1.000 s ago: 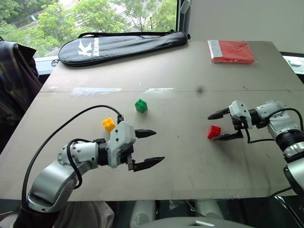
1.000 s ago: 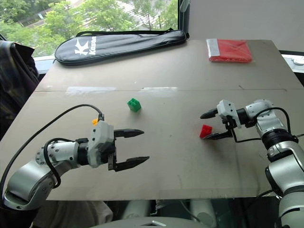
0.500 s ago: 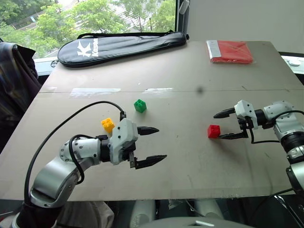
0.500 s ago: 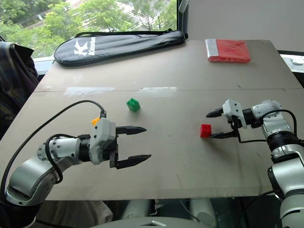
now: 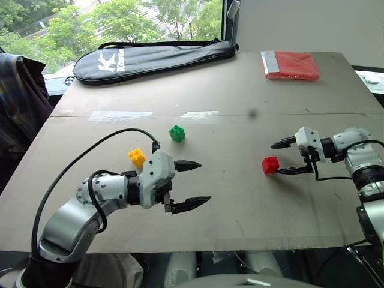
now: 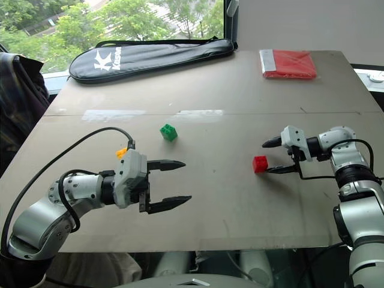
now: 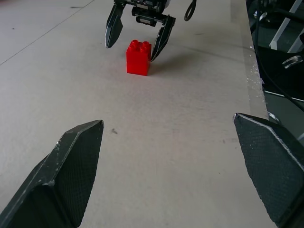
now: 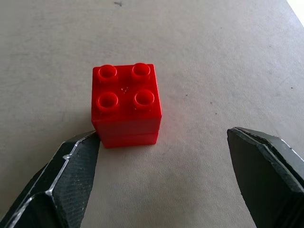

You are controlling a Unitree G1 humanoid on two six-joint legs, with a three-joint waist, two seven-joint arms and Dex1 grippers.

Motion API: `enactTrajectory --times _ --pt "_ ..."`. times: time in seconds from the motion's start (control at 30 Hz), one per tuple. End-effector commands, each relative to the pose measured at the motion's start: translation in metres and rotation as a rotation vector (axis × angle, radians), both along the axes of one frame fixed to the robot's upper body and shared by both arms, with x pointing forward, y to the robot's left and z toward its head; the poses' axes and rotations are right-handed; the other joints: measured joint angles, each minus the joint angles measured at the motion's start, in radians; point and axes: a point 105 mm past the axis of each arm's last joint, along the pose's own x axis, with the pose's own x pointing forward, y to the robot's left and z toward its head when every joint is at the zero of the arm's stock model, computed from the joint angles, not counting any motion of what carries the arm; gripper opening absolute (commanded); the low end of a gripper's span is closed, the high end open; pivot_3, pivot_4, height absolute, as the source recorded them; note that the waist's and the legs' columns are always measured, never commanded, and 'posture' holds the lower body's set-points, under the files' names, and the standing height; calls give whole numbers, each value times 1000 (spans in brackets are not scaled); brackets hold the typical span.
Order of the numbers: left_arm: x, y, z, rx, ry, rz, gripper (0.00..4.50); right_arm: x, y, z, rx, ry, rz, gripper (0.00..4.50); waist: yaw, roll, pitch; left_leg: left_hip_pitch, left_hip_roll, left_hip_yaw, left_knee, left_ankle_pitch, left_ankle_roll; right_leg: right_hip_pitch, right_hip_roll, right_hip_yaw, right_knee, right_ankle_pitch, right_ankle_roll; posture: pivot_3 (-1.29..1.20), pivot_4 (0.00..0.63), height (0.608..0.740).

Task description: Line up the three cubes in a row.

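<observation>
Grey and bare for the most part, the worktop (image 5: pixel 240 198) is carrying the three bricks spread apart rather than in a row. Over the last second the right tool (image 5: pixel 287 157) has been pulling back toward three o'clock: earlier its black fingers were flanking the red brick (image 5: pixel 270 165), and now the brick is sitting upright and free on the surface, just at the fingertips, one finger almost touching a lower corner in the right wrist view. The jaws are standing wide and gripping nothing. That reads as a release or a nudge just finished, so the red brick is probably where the right arm means it to be for now, though it is lying well apart from the other two.

The green brick (image 5: pixel 177 133) is resting near the middle of the worktop, and the yellow brick (image 5: pixel 137 157) is lying at about seven o'clock from it, just beside the left arm's wrist. The left tool (image 5: pixel 197 182) is hovering spread wide and empty, pointing toward three o'clock.

Far off at twelve o'clock a black racket bag (image 5: pixel 156 57) is lying along the edge, and a flat red packet (image 5: pixel 291 65) is sitting at about one o'clock; neither is blocking the stretch between the bricks.
</observation>
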Motion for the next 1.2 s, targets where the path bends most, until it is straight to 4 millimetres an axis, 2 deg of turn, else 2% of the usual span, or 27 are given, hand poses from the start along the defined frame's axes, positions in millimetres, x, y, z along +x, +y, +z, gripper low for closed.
enactTrajectory --times 0.03,0.27,0.37,0.47,0.57,0.67,0.8,0.87,1.03,1.2 --pt "-4 -4 3 -11 -11 -20 4500 1 0 12 12 -31 33 4382 0 0 0 0 0 0 0 0 0 0 0 0 0 0 0 0 150 708" --pt "-5 -1 1 -9 -4 -4 4500 -2 -2 15 33 -34 26 4382 0 0 0 0 0 0 0 0 0 0 0 0 1 0 0 0 150 708" --pt "-3 6 -4 -11 -10 60 4500 -3 -5 28 127 -41 -10 4382 0 0 0 0 0 0 0 0 0 0 0 0 1 0 0 0 150 708" --pt "9 17 -16 7 -37 214 4500 -8 -9 40 219 -39 -44 4382 1 0 0 0 1 -1 0 0 0 0 0 0 1 0 0 0 150 708" --pt "21 21 -19 -47 -77 361 4500 -15 -13 49 302 -34 -91 4382 4 0 0 0 0 -1 0 0 0 0 -1 0 1 0 0 0 150 708" --pt "39 25 -22 -110 -110 579 4500 -25 -20 62 412 -40 -156 4382 11 0 0 1 0 -2 0 0 0 0 -1 1 1 0 0 0 150 708" --pt "49 25 -30 -104 -136 726 4500 -39 -21 71 510 -36 -192 4382 12 -1 0 0 0 -3 1 0 0 0 -2 2 2 0 1 0 150 708" --pt "59 32 -36 -72 -157 806 4500 -45 -21 73 552 -24 -225 4382 9 -1 0 1 0 -3 1 0 0 1 -1 2 2 0 1 0 150 708" --pt "84 41 -38 -55 -195 876 4500 -54 -18 74 596 -30 -283 4382 10 -1 0 3 0 -2 1 0 0 1 1 1 4 0 0 0 150 708" --pt "116 46 -34 -4 -215 834 4500 -66 -10 75 633 -28 -304 4382 13 -2 0 2 -1 -1 1 0 0 1 1 0 4 0 0 0 150 708"
